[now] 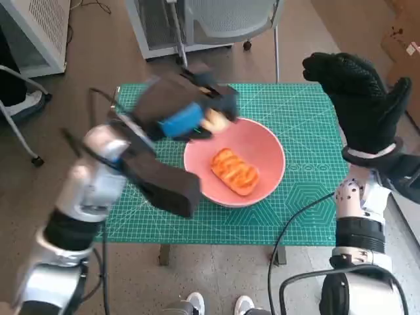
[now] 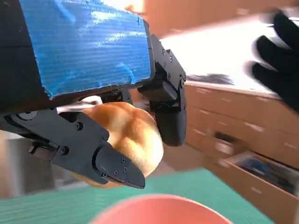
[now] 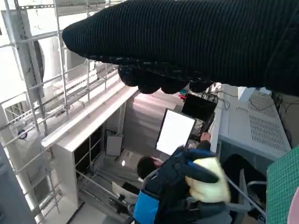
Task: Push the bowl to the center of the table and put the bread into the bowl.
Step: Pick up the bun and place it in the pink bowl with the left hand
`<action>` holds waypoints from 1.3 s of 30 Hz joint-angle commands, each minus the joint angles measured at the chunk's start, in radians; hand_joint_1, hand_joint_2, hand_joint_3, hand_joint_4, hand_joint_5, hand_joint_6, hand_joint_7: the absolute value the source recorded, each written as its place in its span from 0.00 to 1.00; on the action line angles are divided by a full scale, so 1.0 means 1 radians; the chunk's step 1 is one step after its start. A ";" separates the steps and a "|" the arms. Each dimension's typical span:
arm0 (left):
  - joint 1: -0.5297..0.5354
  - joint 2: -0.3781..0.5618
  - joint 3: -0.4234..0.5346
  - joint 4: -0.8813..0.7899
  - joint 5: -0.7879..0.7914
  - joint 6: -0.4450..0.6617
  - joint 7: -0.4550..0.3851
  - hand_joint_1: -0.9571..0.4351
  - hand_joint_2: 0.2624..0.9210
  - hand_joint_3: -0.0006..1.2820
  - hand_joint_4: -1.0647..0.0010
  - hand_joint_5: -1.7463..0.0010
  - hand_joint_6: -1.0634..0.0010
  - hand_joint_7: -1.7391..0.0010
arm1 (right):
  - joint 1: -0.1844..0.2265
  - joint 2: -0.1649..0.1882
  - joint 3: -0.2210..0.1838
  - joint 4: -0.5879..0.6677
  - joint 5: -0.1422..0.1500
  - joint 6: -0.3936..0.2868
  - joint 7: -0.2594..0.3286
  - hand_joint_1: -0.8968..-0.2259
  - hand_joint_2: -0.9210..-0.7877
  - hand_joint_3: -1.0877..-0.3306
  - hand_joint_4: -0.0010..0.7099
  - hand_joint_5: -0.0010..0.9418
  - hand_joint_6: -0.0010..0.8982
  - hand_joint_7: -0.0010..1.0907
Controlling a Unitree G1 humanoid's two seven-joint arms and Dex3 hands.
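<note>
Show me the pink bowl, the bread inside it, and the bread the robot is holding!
pink bowl (image 1: pixel 266 147): head view, bare inner wall.
bread in the bowl (image 1: pixel 234 171): head view, its middle.
held bread (image 2: pixel 128 135): left wrist view, front.

head view steeply down, wrist views close behind hands

left arm: reaches in from lower left, forearm angled up toward table middle | left hand (image 1: pixel 187 113): raised, blue-taped back up, fingers (image 2: pixel 114 165) closed around a pale roll (image 2: pixel 126 135) | right arm: upright at right table edge | right hand (image 1: pixel 357 92): gloved, lifted, holds nothing, fingers apart
</note>
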State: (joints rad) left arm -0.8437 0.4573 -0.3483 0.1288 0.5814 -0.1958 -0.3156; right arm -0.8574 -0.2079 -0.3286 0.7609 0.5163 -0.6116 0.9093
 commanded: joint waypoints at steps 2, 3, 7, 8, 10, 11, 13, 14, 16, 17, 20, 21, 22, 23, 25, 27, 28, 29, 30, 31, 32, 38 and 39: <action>-0.030 -0.034 -0.034 0.065 0.010 -0.059 -0.002 0.69 1.00 0.02 0.29 0.39 0.38 0.34 | 0.029 0.005 -0.003 -0.005 0.007 0.003 0.007 0.39 0.00 0.50 0.47 0.00 0.49 0.00; -0.034 -0.039 -0.040 0.080 0.012 -0.072 0.001 0.69 1.00 0.02 0.29 0.39 0.37 0.34 | 0.031 0.005 -0.002 -0.008 0.006 0.003 0.005 0.39 0.00 0.50 0.47 0.00 0.49 0.00; -0.052 -0.060 -0.065 0.167 0.022 -0.127 0.011 0.69 1.00 0.01 0.28 0.39 0.36 0.35 | 0.039 -0.002 -0.005 -0.018 0.005 0.006 0.003 0.39 0.00 0.50 0.47 0.00 0.49 0.00; -0.055 -0.063 -0.068 0.188 0.021 -0.137 0.011 0.69 1.00 0.01 0.28 0.40 0.36 0.35 | 0.040 -0.004 -0.006 -0.020 0.004 0.006 0.002 0.39 0.00 0.50 0.47 0.00 0.49 0.00; -0.062 -0.069 -0.071 0.229 0.019 -0.154 0.012 0.69 1.00 0.01 0.28 0.40 0.36 0.35 | 0.044 -0.006 -0.006 -0.025 0.002 0.005 -0.003 0.39 0.00 0.50 0.47 0.00 0.49 0.00; -0.065 -0.072 -0.072 0.246 0.018 -0.160 0.014 0.69 1.00 0.01 0.28 0.40 0.36 0.35 | 0.045 -0.007 -0.006 -0.028 0.000 0.005 -0.005 0.39 0.00 0.50 0.47 0.00 0.49 0.00; -0.071 -0.078 -0.073 0.281 0.018 -0.168 0.017 0.69 1.00 0.01 0.28 0.40 0.36 0.35 | 0.050 -0.008 -0.006 -0.036 -0.003 0.005 -0.011 0.39 0.00 0.49 0.47 0.00 0.49 0.00; -0.072 -0.082 -0.073 0.294 0.019 -0.162 0.015 0.69 1.00 0.01 0.28 0.40 0.36 0.35 | 0.052 -0.009 -0.005 -0.040 -0.005 0.004 -0.015 0.39 0.00 0.49 0.47 0.00 0.49 0.00; -0.072 -0.091 -0.070 0.314 0.013 -0.141 0.003 0.69 1.00 0.02 0.30 0.39 0.38 0.33 | 0.056 -0.010 -0.003 -0.049 -0.009 0.005 -0.023 0.39 0.00 0.49 0.47 0.00 0.49 0.00; -0.071 -0.095 -0.067 0.321 0.007 -0.131 -0.005 0.69 1.00 0.07 0.36 0.35 0.44 0.30 | 0.058 -0.010 -0.003 -0.053 -0.011 0.006 -0.027 0.39 0.00 0.49 0.46 0.00 0.49 0.00; -0.062 -0.110 -0.058 0.338 -0.018 -0.088 -0.036 0.57 1.00 0.15 0.47 0.51 0.52 0.22 | 0.060 -0.014 -0.001 -0.063 -0.014 0.010 -0.039 0.39 0.00 0.48 0.46 0.00 0.48 0.00; -0.060 -0.113 -0.057 0.341 -0.022 -0.078 -0.042 0.57 0.96 0.16 0.51 0.63 0.59 0.29 | 0.060 -0.015 -0.001 -0.065 -0.015 0.012 -0.041 0.39 0.00 0.48 0.46 0.00 0.48 0.00; -0.056 -0.114 -0.056 0.342 -0.024 -0.063 -0.050 0.60 0.94 0.13 0.54 0.74 0.61 0.47 | 0.060 -0.016 0.000 -0.067 -0.016 0.013 -0.045 0.39 0.00 0.48 0.46 0.00 0.48 0.00; -0.052 -0.115 -0.055 0.342 -0.025 -0.052 -0.056 0.59 0.90 0.09 0.63 0.84 0.64 0.63 | 0.060 -0.017 0.000 -0.068 -0.017 0.014 -0.048 0.39 0.00 0.48 0.46 0.00 0.48 0.00; -0.046 -0.112 -0.057 0.335 -0.021 -0.034 -0.066 0.56 0.87 0.05 0.73 0.92 0.66 0.79 | 0.060 -0.019 0.001 -0.072 -0.018 0.016 -0.055 0.39 0.00 0.48 0.46 0.00 0.48 0.00; -0.045 -0.109 -0.058 0.341 -0.017 -0.030 -0.066 0.49 0.84 0.02 0.82 0.96 0.70 0.90 | 0.059 -0.020 0.003 -0.078 -0.022 0.018 -0.064 0.39 0.00 0.48 0.46 0.00 0.48 0.00; -0.045 -0.109 -0.058 0.344 -0.018 -0.029 -0.066 0.46 0.84 0.02 0.84 0.97 0.70 0.92 | 0.058 -0.021 0.005 -0.080 -0.024 0.019 -0.068 0.39 0.00 0.48 0.46 0.00 0.48 0.00; -0.045 -0.110 -0.058 0.346 -0.019 -0.029 -0.066 0.43 0.84 0.01 0.87 0.98 0.72 0.94 | 0.058 -0.021 0.006 -0.082 -0.024 0.020 -0.071 0.40 0.00 0.48 0.46 0.00 0.48 0.00; -0.045 -0.110 -0.055 0.349 -0.024 -0.030 -0.066 0.41 0.84 0.01 0.88 0.99 0.72 0.95 | 0.058 -0.022 0.007 -0.083 -0.025 0.021 -0.074 0.40 0.00 0.48 0.46 0.00 0.48 0.00; -0.045 -0.110 -0.053 0.350 -0.028 -0.031 -0.067 0.38 0.84 0.01 0.90 0.99 0.73 0.96 | 0.058 -0.022 0.008 -0.084 -0.025 0.021 -0.075 0.40 0.00 0.48 0.46 0.00 0.48 0.00; -0.043 -0.110 -0.048 0.355 -0.036 -0.035 -0.067 0.37 0.83 0.01 0.91 0.99 0.74 0.97 | 0.057 -0.023 0.008 -0.083 -0.025 0.023 -0.078 0.40 0.00 0.48 0.46 0.00 0.48 0.00; -0.039 -0.101 -0.031 0.381 -0.061 -0.074 -0.046 0.36 0.84 0.00 0.98 1.00 0.79 0.99 | 0.048 -0.025 0.012 -0.072 -0.023 0.025 -0.084 0.38 0.00 0.50 0.46 0.00 0.48 0.00; -0.038 -0.100 -0.028 0.385 -0.065 -0.081 -0.043 0.36 0.84 0.00 0.99 1.00 0.79 0.99 | 0.047 -0.025 0.013 -0.069 -0.023 0.025 -0.084 0.38 0.00 0.50 0.46 0.00 0.48 0.00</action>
State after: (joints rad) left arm -0.8891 0.3502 -0.3933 0.4986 0.5381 -0.2509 -0.3747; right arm -0.8179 -0.2297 -0.3183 0.6793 0.5044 -0.5976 0.8332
